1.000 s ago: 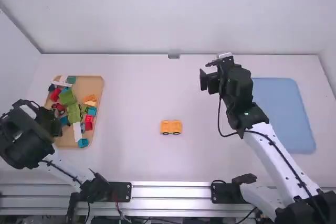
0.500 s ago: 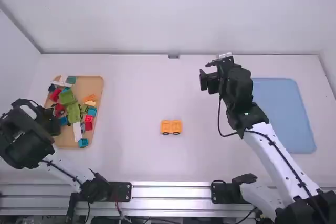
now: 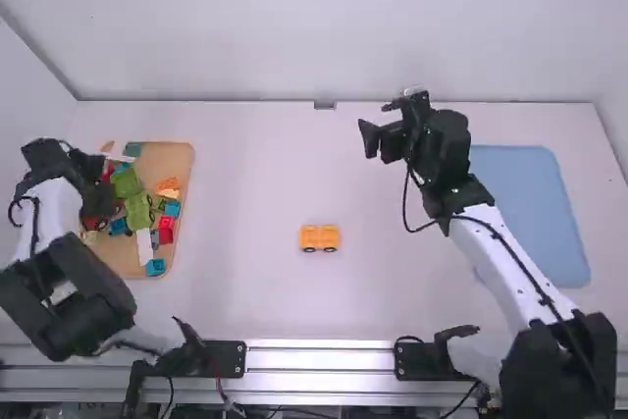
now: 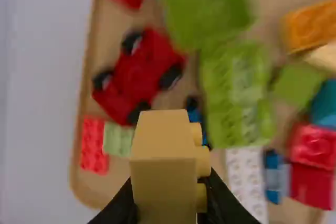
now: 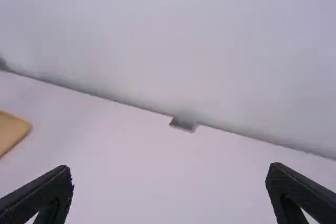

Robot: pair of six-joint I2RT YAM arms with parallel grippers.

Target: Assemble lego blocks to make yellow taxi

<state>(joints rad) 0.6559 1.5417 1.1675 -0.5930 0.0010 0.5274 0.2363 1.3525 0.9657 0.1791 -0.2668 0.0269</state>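
While your left gripper (image 4: 168,198) has its fingers clamped around a yellow block (image 4: 163,150), studs out to one side, you've got it above the tray (image 3: 182,156). Under it: a red toy car (image 4: 134,74), a green block (image 4: 236,93) beside the car, a white block (image 4: 247,182), more loose pieces around.

What's changed: over the last half second your left arm swings farther from the camera, taking its gripper up along the tray's left side. Your right arm shifts only slightly; its gripper (image 5: 169,171), fingers spread with nothing between, is over the table, well apart from the tray and left of the blue mat (image 3: 530,213).

Your taxi start, the orange-yellow wheeled piece (image 3: 320,237), sits mid-table where it was, upright, wheels toward the camera side. So you likely have the next body part in hand, with joining yet to come. Probably lift clear of the pile, carry over, line up studs; a crooked press could tip or slide that wheeled piece.
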